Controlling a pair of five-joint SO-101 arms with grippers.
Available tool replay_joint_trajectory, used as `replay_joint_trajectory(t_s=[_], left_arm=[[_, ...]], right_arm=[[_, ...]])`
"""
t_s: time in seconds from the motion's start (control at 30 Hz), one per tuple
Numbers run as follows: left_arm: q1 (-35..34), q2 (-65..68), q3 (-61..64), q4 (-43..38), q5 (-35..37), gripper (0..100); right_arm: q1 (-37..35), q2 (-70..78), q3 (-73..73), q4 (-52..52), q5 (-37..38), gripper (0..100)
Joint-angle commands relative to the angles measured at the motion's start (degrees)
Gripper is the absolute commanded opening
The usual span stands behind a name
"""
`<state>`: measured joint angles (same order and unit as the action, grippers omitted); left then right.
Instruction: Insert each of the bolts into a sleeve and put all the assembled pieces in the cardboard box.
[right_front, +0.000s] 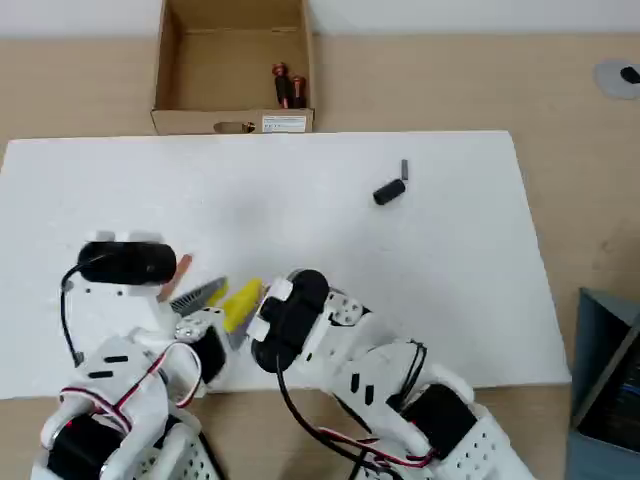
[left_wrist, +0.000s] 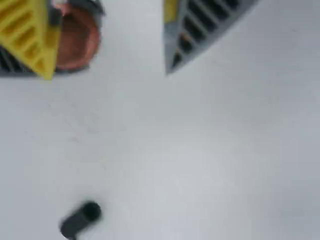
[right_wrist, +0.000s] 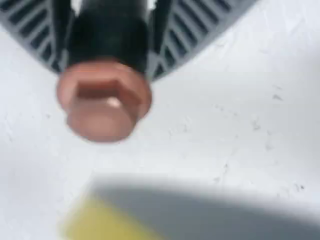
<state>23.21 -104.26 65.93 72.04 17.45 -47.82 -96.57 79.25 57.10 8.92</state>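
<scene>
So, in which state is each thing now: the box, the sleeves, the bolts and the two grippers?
Box: open on top, two assembled pieces inside.
Loose sleeve: lying on the mat, untouched.
Left gripper: open, empty.
Right gripper: shut on a sleeve with a bolt in it.

Overhead view, both wrist views close over mat (right_front: 330, 260)

Blurred bolt (right_wrist: 103, 100) perhaps seated in edge-cut sleeve (right_wrist: 107, 35).
</scene>
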Motion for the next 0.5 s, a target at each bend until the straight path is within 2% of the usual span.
replay_joint_trajectory(t_s=[0.0,0.03,0.23,0.33,0.47], left_arm=[[-5.1,-0.13,-3.69,0.09,-5.27,2],[-6.86,-0.13,-3.78,0.09,-7.03,0],[-20.92,-0.22,-1.85,-0.09,-16.53,0],[-29.19,-0.22,2.99,-2.02,-22.24,0],[-38.51,-0.22,11.96,-7.47,-26.46,0]], right_arm=[[0.4,-0.22,-0.66,-1.41,0.18,0.9],[1.19,-0.22,-0.75,-1.41,0.18,0.9],[8.66,-0.31,-1.01,-1.14,0.0,0.9],[13.49,0.31,-3.3,-0.7,-3.16,0.9],[19.47,0.31,-7.34,5.89,-6.42,0.9]])
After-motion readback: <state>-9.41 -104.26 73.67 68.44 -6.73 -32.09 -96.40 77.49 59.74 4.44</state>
